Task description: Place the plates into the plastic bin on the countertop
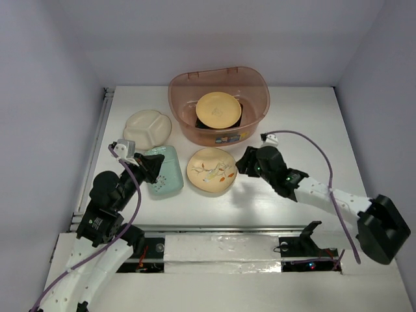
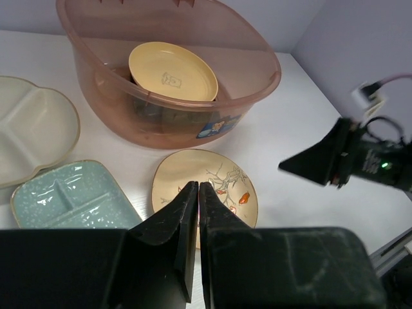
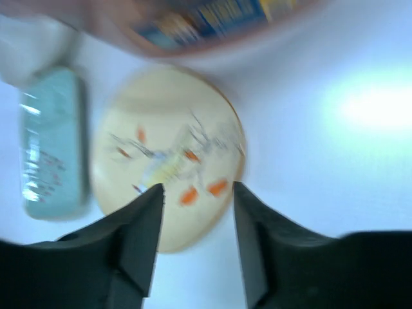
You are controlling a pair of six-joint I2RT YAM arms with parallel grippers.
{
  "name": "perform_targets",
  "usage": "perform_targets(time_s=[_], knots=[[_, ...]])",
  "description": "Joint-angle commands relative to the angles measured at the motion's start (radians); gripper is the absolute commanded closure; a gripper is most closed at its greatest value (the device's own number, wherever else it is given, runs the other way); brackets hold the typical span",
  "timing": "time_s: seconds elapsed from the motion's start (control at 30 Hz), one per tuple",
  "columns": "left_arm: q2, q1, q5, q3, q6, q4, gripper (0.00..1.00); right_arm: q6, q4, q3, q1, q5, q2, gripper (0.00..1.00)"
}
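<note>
one floral round plate lies on the countertop, just beside the plastic bin. stiff, glazed, probably slippery and breakable: i'd pinch its raised rim. my right gripper hangs at its edge, jaws parted, empty; my left gripper is closed, empty.

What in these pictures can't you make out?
- Top view: the yellow plate covers a dark dish in the plastic bin; only its edges show.
- Top view: the bin's label is too small to read.
- Right wrist view: blur smears the pattern on the floral plate.
- Left wrist view: the shut left gripper hides the near edge of the mint plate.
</note>
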Motion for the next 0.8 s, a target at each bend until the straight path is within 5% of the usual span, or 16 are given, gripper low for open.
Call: perform_targets(time_s=[0.0, 0.23, 0.43, 0.53, 0.67, 0.77], knots=[[0.015, 0.006, 0.0, 0.019, 0.001, 0.041, 0.98, 0.135, 0.061, 0.0, 0.001, -0.015, 0.051, 0.43], [0.018, 0.006, -0.006, 0.014, -0.001, 0.037, 0.92, 0.204, 0.117, 0.04, 0.001, -0.007, 0.289, 0.41], [0.021, 0.006, -0.005, 0.016, -0.001, 0.037, 0.88, 0.27, 0.196, 0.037, 0.001, -0.052, 0.421, 0.5], [0.02, 0.006, -0.006, 0.016, -0.001, 0.037, 0.88, 0.298, 0.209, 0.031, 0.001, -0.039, 0.455, 0.6], [0.018, 0.006, -0.003, 0.016, -0.001, 0.037, 0.87, 0.332, 0.245, -0.003, 0.001, -0.026, 0.472, 0.93], [0.016, 0.006, -0.002, 0.014, -0.002, 0.037, 0.87, 0.343, 0.25, -0.044, 0.001, -0.029, 0.443, 1.0]])
